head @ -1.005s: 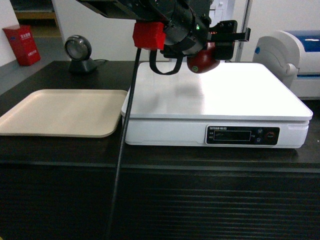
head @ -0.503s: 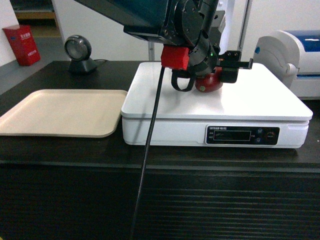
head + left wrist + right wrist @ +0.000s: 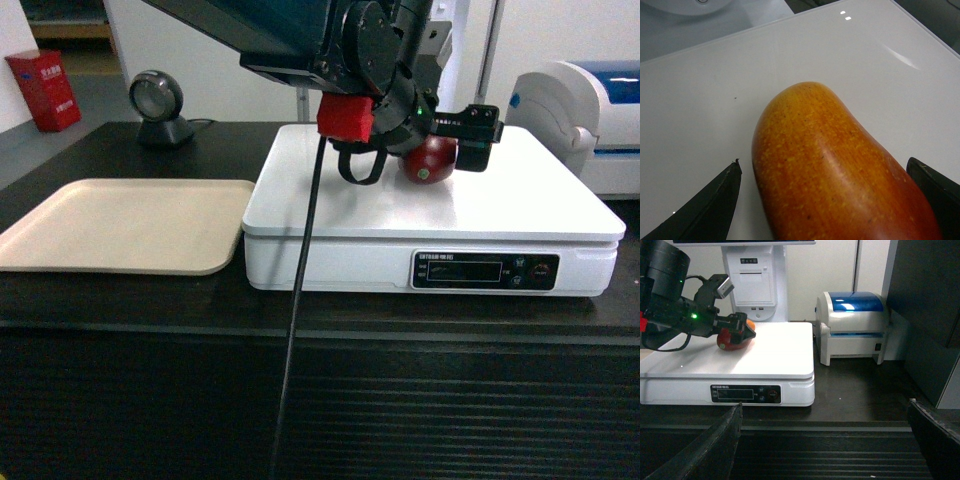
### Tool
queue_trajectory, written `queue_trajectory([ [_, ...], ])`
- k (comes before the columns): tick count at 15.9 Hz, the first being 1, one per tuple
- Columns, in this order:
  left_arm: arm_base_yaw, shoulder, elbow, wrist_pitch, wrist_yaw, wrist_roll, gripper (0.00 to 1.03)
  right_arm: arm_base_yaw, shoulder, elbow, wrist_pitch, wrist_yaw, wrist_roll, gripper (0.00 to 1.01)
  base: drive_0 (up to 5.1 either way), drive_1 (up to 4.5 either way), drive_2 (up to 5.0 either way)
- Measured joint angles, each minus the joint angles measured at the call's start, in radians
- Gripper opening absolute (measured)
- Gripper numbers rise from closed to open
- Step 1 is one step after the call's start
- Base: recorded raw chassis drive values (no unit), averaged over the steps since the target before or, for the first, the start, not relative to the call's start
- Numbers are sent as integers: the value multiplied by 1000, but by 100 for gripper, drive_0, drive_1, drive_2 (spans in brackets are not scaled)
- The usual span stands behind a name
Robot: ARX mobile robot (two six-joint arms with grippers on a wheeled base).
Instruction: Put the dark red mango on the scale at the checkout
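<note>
On the white platform of the scale, toward its rear half, the dark red mango lies resting on the surface, with the left gripper set around it. The head view shows only a rounded dark red side of the fruit below the black arm and its red block. The left wrist view adds what the head view hides: the mango runs lengthwise between the two black fingers, its near part red and its far end orange-yellow, and a strip of white platform shows between the left-hand finger and the skin; the fingers stand wide open and do not clamp the fruit.

The right wrist view takes the scale from the other side, with the mango near its back left part, and shows a white and blue printer just beside the scale on the black worktop. The right gripper hangs in front of the worktop's ribbed face, fingers spread wide, holding nothing.

Left of the scale, the head view shows a beige tray, with a round scanner behind it.
</note>
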Motion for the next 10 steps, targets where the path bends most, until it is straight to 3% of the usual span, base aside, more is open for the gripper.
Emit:
queue_trajectory([
  [6, 31, -332, -297, 264, 23, 10, 98, 0, 0, 0, 0, 0, 0, 98, 0, 0, 0],
  [10, 134, -616, -580, 462, -7, 79, 98, 0, 0, 0, 0, 0, 0, 98, 0, 0, 0],
])
